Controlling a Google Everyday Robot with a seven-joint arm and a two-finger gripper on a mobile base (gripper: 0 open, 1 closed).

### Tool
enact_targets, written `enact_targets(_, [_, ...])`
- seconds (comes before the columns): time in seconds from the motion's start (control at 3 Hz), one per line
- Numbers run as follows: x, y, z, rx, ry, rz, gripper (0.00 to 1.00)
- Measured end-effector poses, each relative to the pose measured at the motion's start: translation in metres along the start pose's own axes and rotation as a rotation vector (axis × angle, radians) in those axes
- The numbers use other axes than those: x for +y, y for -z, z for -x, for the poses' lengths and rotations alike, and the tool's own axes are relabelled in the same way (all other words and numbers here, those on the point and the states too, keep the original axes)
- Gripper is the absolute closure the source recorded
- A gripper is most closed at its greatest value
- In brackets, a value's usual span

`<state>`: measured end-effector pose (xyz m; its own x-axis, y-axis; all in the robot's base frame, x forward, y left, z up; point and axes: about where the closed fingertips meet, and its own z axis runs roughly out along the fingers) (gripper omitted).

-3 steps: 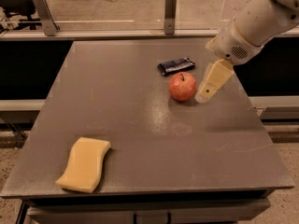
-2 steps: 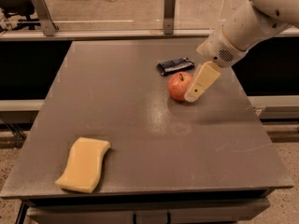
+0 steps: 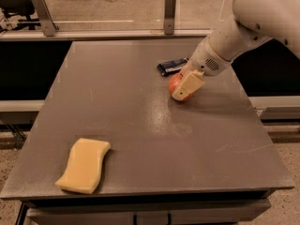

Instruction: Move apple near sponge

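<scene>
- Camera view: over the last second the white robot arm (image 3: 243, 27) has swung left and down. Its cream-coloured hand (image 3: 183, 89), which was just right of the fruit, now lies across the front of the round red-orange apple (image 3: 173, 82) and covers most of it.
- The apple itself has not shifted. It sits on the far right part of the grey flat worktop (image 3: 140, 125), just in front of the flat dark shiny wrapped bar (image 3: 172, 66), which has not moved either.
- The hand's fingers look apart, but how wide, and whether it is still closing or already gripping the apple, cannot be told here — the cream part hides the contact.
- The pale yellow wavy-edged foam sponge (image 3: 84, 165) lies at the near left corner, well apart from the apple, with bare worktop between them.
- What this means for the task: the approach looks finished and the grasp is the step in hand, while the carry has not begun.
- The next move, as I judge it, needs a firm hold on a smooth round fruit, then a long diagonal pass toward the near left — a loose hold could let the apple roll away.
</scene>
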<state>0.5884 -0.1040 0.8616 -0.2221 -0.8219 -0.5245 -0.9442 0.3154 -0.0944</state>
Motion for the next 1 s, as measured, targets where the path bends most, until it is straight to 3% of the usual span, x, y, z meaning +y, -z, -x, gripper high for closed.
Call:
enact_targets(0.33, [0.004, -0.006, 0.005, -0.017, 0.005, 0.017, 0.64])
enact_targets(0.67, [0.018, -0.017, 0.031, -0.07, 0.051, 0.064, 0.88])
enact_targets(1.0, [0.051, -0.032, 0.08, -0.138, 0.167, 0.156, 1.0])
